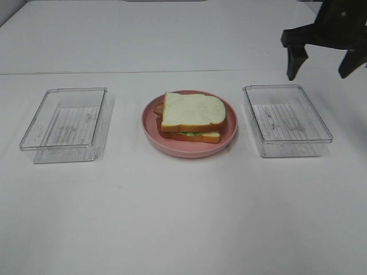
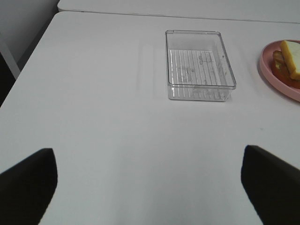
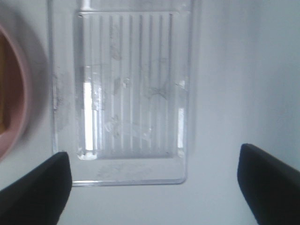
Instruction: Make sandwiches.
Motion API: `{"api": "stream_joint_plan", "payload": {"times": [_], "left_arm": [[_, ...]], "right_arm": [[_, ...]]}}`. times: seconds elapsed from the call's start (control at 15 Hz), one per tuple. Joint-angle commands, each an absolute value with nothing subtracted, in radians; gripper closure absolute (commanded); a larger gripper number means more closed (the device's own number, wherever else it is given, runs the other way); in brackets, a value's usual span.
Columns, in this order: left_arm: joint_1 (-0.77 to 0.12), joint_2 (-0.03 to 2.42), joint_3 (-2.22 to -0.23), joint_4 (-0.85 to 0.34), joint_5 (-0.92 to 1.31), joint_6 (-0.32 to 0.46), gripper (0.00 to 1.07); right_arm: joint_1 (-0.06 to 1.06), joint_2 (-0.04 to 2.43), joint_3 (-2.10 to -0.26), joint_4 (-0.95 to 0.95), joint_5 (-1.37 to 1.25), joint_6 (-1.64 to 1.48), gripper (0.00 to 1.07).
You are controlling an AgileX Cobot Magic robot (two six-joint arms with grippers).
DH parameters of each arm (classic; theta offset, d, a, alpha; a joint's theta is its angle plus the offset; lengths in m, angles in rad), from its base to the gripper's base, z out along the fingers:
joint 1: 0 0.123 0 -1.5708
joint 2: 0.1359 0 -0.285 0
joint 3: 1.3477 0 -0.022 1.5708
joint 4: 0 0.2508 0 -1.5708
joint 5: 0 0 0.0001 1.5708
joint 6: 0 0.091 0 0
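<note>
Left to right: our left gripper (image 2: 150,187) isn't visible in the high view; its wrist camera shows both fingers spread wide with nothing between them, hanging over bare table (image 1: 183,217), with the left tray (image 1: 66,123) ahead at 1 o'clock, empty. Centre: the sandwich (image 1: 192,116) sits on the pink plate (image 1: 150,127), stacked and looking finished. Top slice is white with an orange-brown crust, green lettuce and a yellow layer show along the near edge, a reddish strip peeks out at the 9 o'clock side, and a second slice sits underneath. The top slice is skewed slightly off the bottom one. At 3 o'clock from the plate sits the right tray (image 1: 287,119), also empty. Our right gripper (image 1: 324,63) hangs above its far corner, fingers wide apart, holding nothing. We judge the build done, with the step in hand a retreat: lift the right arm straight up, keep the fingers clear of the tray rim, don't sweep toward the plate, since the loose stack would likely shift at a touch.
</note>
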State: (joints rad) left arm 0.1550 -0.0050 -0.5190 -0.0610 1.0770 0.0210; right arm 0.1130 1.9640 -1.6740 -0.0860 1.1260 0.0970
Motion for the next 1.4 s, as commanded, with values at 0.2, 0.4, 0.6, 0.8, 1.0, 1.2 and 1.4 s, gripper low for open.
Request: {"api": "stream_joint_plan", "payload": {"times": [0.2, 0.4, 0.6, 0.8, 1.0, 1.2, 1.4], "left_arm": [[0.157, -0.026, -0.517, -0.071, 1.071, 0.017, 0.07], [0.157, -0.026, -0.517, -0.071, 1.07, 0.017, 0.07], [0.157, -0.026, -0.517, -0.071, 1.07, 0.017, 0.07], [0.157, -0.026, -0.517, -0.074, 1.07, 0.017, 0.07], [0.157, -0.026, -0.517, -0.076, 1.07, 0.017, 0.07], [0.157, -0.026, -0.517, -0.076, 1.07, 0.017, 0.07], [0.157, -0.026, -0.517, -0.077, 1.07, 0.017, 0.07]], "right_arm": [[0.107, 1.896, -1.606, -0.05, 1.252, 0.084, 0.2], [0.107, 1.748, -1.427, -0.048, 1.241, 0.085, 0.2], [0.107, 1.443, -1.156, -0.038, 1.147, 0.135, 0.2], [0.107, 1.068, -0.927, -0.022, 1.104, 0.14, 0.21], [0.107, 0.704, -0.78, 0.029, 1.138, 0.138, 0.21], [0.107, 0.307, -0.653, 0.038, 1.166, 0.139, 0.21], [0.107, 0.094, -0.569, 0.0, 1.174, 0.139, 0.21]]}}
